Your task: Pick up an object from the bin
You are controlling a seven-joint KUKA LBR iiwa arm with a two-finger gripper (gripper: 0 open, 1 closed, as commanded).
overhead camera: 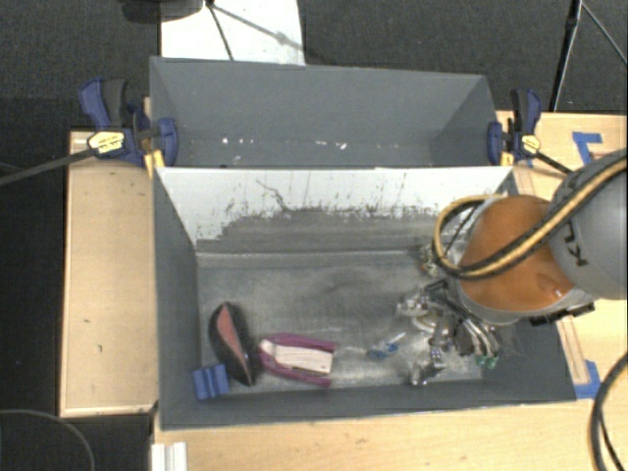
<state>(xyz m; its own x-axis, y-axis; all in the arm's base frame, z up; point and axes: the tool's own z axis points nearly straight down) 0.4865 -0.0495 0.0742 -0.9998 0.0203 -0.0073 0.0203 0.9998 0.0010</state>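
The hand [433, 351] is low at the bin's [294, 209] front right, so this looks like the approach. A small blue thing [388, 346] lies just beside it, leftward. Next it must centre and close. The orange cover [510, 258] hides much, so I cannot tell its opening.

probably a robotics lab, robot arm [597, 214], grey metal bin [324, 106], cables [570, 37]
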